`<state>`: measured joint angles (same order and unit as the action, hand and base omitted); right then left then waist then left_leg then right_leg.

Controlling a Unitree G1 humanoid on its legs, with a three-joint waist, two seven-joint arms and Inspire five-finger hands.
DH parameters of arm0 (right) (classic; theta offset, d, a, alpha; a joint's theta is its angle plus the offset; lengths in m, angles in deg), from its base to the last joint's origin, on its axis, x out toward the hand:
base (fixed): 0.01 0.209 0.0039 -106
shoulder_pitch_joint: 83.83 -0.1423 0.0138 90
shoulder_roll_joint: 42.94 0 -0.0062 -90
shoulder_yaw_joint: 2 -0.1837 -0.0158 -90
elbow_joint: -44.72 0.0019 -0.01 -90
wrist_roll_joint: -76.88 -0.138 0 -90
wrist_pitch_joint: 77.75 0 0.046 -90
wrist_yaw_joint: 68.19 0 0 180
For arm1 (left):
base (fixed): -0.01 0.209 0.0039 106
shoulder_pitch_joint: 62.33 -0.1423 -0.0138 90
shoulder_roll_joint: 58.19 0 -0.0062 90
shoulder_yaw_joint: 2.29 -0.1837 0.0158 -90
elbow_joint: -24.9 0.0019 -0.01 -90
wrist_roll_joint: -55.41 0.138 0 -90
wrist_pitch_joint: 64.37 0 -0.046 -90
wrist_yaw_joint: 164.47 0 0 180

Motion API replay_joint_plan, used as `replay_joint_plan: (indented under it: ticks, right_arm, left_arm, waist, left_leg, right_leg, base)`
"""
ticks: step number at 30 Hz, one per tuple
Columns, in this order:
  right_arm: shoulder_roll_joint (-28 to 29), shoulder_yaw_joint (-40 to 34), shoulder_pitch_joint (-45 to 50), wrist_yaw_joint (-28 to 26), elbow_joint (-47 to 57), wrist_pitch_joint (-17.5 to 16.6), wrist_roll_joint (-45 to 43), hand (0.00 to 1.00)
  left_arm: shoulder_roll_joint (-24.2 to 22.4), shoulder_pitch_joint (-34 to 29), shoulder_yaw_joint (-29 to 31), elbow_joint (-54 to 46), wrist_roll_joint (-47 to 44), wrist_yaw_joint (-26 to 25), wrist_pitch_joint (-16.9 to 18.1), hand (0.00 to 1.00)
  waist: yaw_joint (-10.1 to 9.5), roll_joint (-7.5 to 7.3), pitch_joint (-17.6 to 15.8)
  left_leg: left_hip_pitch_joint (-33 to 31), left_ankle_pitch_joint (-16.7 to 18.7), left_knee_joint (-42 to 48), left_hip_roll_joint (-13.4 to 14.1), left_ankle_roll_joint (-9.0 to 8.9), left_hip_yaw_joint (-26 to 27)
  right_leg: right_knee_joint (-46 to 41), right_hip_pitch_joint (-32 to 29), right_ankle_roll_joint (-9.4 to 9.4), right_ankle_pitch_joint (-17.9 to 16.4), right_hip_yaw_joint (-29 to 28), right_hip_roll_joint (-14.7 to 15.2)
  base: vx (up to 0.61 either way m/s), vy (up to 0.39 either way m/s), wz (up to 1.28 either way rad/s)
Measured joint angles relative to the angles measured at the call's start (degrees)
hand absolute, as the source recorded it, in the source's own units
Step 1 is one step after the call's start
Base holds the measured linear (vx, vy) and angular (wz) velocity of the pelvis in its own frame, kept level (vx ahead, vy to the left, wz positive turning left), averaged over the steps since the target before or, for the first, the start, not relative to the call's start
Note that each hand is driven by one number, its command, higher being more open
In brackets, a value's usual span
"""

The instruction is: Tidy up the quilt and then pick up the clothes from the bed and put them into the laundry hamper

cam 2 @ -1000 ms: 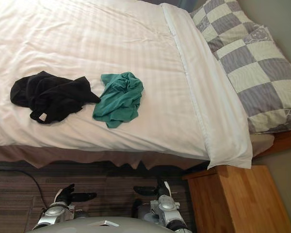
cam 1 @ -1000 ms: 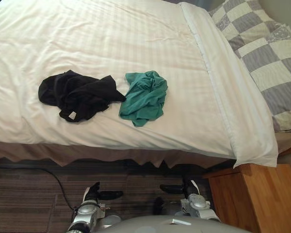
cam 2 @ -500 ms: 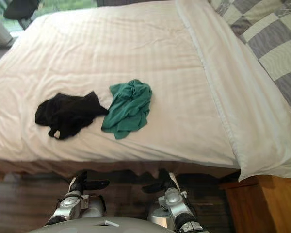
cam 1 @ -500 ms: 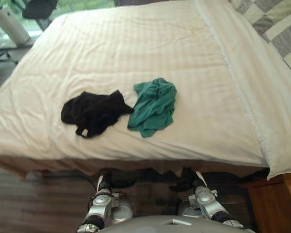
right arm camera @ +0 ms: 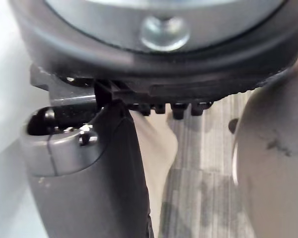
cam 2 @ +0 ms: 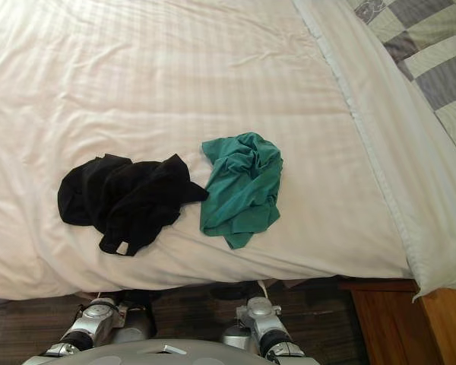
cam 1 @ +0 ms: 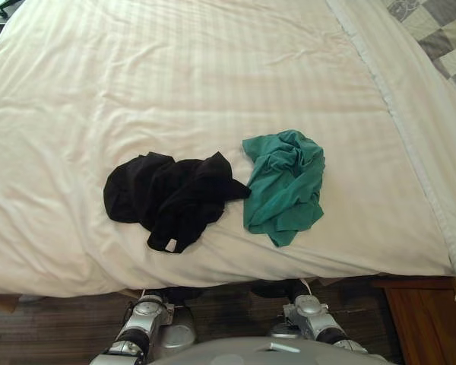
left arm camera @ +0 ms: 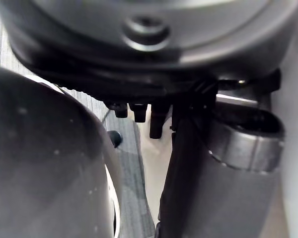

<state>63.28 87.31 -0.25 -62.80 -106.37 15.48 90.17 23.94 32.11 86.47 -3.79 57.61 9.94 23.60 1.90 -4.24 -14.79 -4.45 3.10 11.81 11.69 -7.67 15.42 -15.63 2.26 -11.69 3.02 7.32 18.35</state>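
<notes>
- Hands: left hand (left arm camera: 154,82) and right hand (right arm camera: 154,74) hang low by the near edge of the white striped quilt (cam 1: 213,76); can't tell how the fingers sit.
- Crumpled black garment (cam 1: 171,199) lies on it near that edge: I'd reach over and bunch it whole.
- Crumpled teal garment (cam 1: 283,186) sits just beside.

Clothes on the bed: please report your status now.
Left hand, right hand low by quilt edge. Black garment, green garment side by side on it, untouched.
</notes>
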Motion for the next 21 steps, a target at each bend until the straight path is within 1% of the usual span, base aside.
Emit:
replay_joint_plan:
  ticks: [1, 2, 3, 4, 5, 7, 8, 9, 11, 13, 15, 16, 17, 18, 19, 20, 21]
  right_arm:
    - [-0.1, 1.0, -0.1, 0.2, -0.2, 0.6, 0.0, 1.00]
    - [-0.1, 1.4, -0.1, 0.2, -0.5, 0.8, 0.3, 1.00]
    - [-0.3, 1.8, 0.2, 0.0, -0.9, 0.9, 1.7, 1.00]
    - [-0.1, 1.7, 0.1, 0.3, -1.4, 1.4, 1.9, 1.00]
    - [-0.1, 1.8, 0.1, 0.2, -1.6, 1.4, 2.0, 1.00]
    - [-0.3, 2.4, 0.0, 0.1, -1.7, 1.3, 2.0, 1.00]
    - [-0.5, 3.5, -0.1, 0.1, -1.7, 1.1, 2.1, 1.00]
    - [-0.5, 3.8, -0.2, 0.1, -1.7, 0.9, 2.1, 1.00]
    - [-0.7, 4.7, -0.3, 0.0, -1.9, 0.9, 2.1, 1.00]
    - [-0.9, 4.7, -0.3, 0.1, -1.9, 0.9, 2.1, 1.00]
    - [-1.6, 4.8, -0.7, 0.3, -2.1, 0.7, 2.0, 1.00]
    - [-2.1, 4.7, -1.1, 0.3, -2.2, 0.9, 1.8, 1.00]
    - [-2.4, 4.3, -1.2, 0.8, -2.1, 1.0, 1.7, 1.00]
    - [-2.2, 3.3, -1.2, 1.4, -2.0, 1.1, 1.7, 1.00]
    - [-0.9, 2.0, -1.1, 2.2, -2.2, 1.1, 1.7, 1.00]
    - [-0.2, 0.7, -1.2, 2.7, -2.3, 1.1, 1.6, 1.00]
    - [-0.8, -0.8, -0.7, 2.9, -2.0, 1.5, 0.0, 1.00]
  left_arm:
    - [0.4, -0.4, -0.2, 0.0, 0.2, 0.0, -0.3, 1.00]
    - [0.8, -0.6, -0.9, 0.0, 0.4, -0.1, -0.2, 1.00]
    - [1.3, -0.7, -2.7, 0.0, 0.7, -0.3, 0.5, 1.00]
    - [1.4, -0.8, -3.4, 0.0, 0.7, -0.3, 1.0, 1.00]
    - [1.2, -0.7, -3.5, 0.1, 0.8, -0.2, 1.0, 1.00]
    - [0.4, -0.7, -3.5, 0.2, 1.5, -0.4, 0.9, 1.00]
    - [-0.5, -0.6, -3.5, 0.2, 2.1, -0.5, 0.9, 1.00]
    - [-0.6, -0.4, -3.4, 0.2, 2.2, -0.6, 0.9, 1.00]
    - [-1.6, -0.2, -3.6, 0.0, 2.7, -0.9, 1.1, 1.00]
    - [-2.1, -0.2, -3.6, -0.1, 2.6, -1.7, 1.7, 1.00]
    - [-3.4, 0.0, -3.6, -1.3, 2.4, -2.8, 2.2, 1.00]
    - [-4.1, 0.2, -3.8, -1.7, 2.4, -3.1, 2.3, 1.00]
    - [-4.4, 0.2, -5.2, -2.5, 2.4, -3.8, 2.6, 1.00]
    - [-4.3, 0.6, -5.7, -2.5, 2.4, -4.1, 3.0, 1.00]
    - [-4.0, 1.6, -5.6, -2.7, 2.4, -4.5, 2.9, 1.00]
    - [-3.6, 2.0, -5.7, -3.1, 2.4, -4.9, 2.9, 1.00]
    - [-4.0, 1.1, -5.7, -2.9, 2.1, -5.2, 3.0, 1.00]
  waist:
    - [0.15, 0.39, 0.2]
    - [0.30, 0.22, 0.4]
    - [0.35, -0.21, 0.7]
    - [0.33, -0.79, 1.1]
    - [0.19, -1.35, 1.5]
    - [0.24, -0.64, 1.5]
    - [0.14, -0.45, 1.5]
    - [0.12, -0.36, 1.3]
    - [-0.13, 0.62, 0.7]
    - [-0.24, 1.08, 0.5]
    - [-0.37, 1.96, 0.4]
    - [-0.41, 2.49, 0.5]
    - [-0.35, 3.06, 0.4]
    - [-0.23, 2.80, 0.3]
    - [-0.24, 0.76, -0.4]
    - [-0.28, -0.20, -1.0]
    - [-0.31, 1.02, -0.5]
  left_leg:
    - [1.2, -0.9, -2.2, 0.5, 0.17, -0.1]
    - [1.5, -1.5, -3.5, 0.8, 0.10, -0.7]
    - [2.0, -3.1, -6.0, 0.3, -0.02, -2.3]
    - [2.1, -4.7, -8.1, -1.3, -0.21, -3.9]
    - [2.2, -6.2, -9.7, -2.0, -0.30, -4.8]
    - [3.2, -9.8, -14.5, -2.5, -0.62, -6.5]
    - [3.3, -11.8, -16.8, -2.7, -1.06, -7.6]
    - [2.8, -12.2, -16.7, -2.6, -1.17, -8.1]
    - [2.4, -13.4, -16.9, -1.6, -1.20, -9.3]
    - [2.2, -13.6, -16.9, -1.3, -1.26, -9.8]
    - [-0.7, -13.6, -16.8, -1.6, -0.94, -11.3]
    - [-2.4, -14.0, -16.7, -2.0, -0.33, -12.2]
    - [-4.4, -13.6, -16.8, -2.7, 0.92, -13.3]
    - [-5.3, -11.0, -16.9, -3.6, 2.59, -12.8]
    - [-5.5, -7.4, -15.3, -5.4, 3.74, -10.8]
    - [-6.5, -7.3, -10.6, -6.5, 4.50, -9.1]
    - [-4.5, -8.6, -8.1, -6.9, 3.91, -7.1]
  right_leg:
    - [-2.4, -1.9, 1.01, -2.2, -1.6, -1.3]
    - [-2.5, -2.0, 1.05, -4.3, -3.2, -2.9]
    - [-1.3, -1.7, 1.37, -7.9, -5.7, -6.7]
    - [0.3, -0.8, 3.73, -10.8, -4.2, -7.8]
    - [1.2, 0.4, 3.44, -11.6, -4.0, -7.5]
    - [2.9, 1.6, 3.49, -13.5, -1.5, -7.5]
    - [4.7, 2.6, 3.00, -14.6, 0.5, -7.5]
    - [5.5, 3.1, 2.78, -14.9, 1.2, -7.6]
    - [7.3, 4.5, 2.84, -14.9, 2.4, -9.0]
    - [7.7, 4.8, 2.89, -14.9, 3.2, -9.5]
    - [7.7, 3.1, 3.01, -15.0, 4.8, -9.5]
    - [7.4, 1.9, 2.95, -14.9, 5.2, -9.5]
    - [7.4, 0.8, 3.01, -14.9, 6.2, -9.4]
    - [8.2, 0.9, 3.30, -14.7, 7.0, -8.9]
    - [9.5, 1.8, 3.66, -14.4, 8.0, -6.2]
    - [9.2, 2.5, 3.58, -14.4, 8.7, -5.1]
    - [8.7, 3.7, 3.00, -14.1, 8.5, -5.0]
  base:
    - [0.00, 0.000, 0.00]
    - [-0.03, -0.050, 0.31]
    - [-0.02, -0.143, 0.68]
    - [-0.01, -0.132, 0.78]
    - [0.00, -0.105, 0.72]
    - [-0.04, -0.147, 0.56]
    - [-0.05, -0.139, 0.49]
    - [-0.10, -0.144, 0.45]
    - [-0.14, -0.105, 0.31]
    - [-0.13, -0.027, 0.25]
    - [-0.12, 0.018, 0.42]
    - [-0.09, 0.044, 0.56]
    - [-0.04, 0.051, 0.66]
    - [-0.01, 0.071, 0.77]
    - [0.03, 0.073, 0.69]
    - [0.12, 0.073, 0.42]
    - [0.14, 0.065, 0.32]
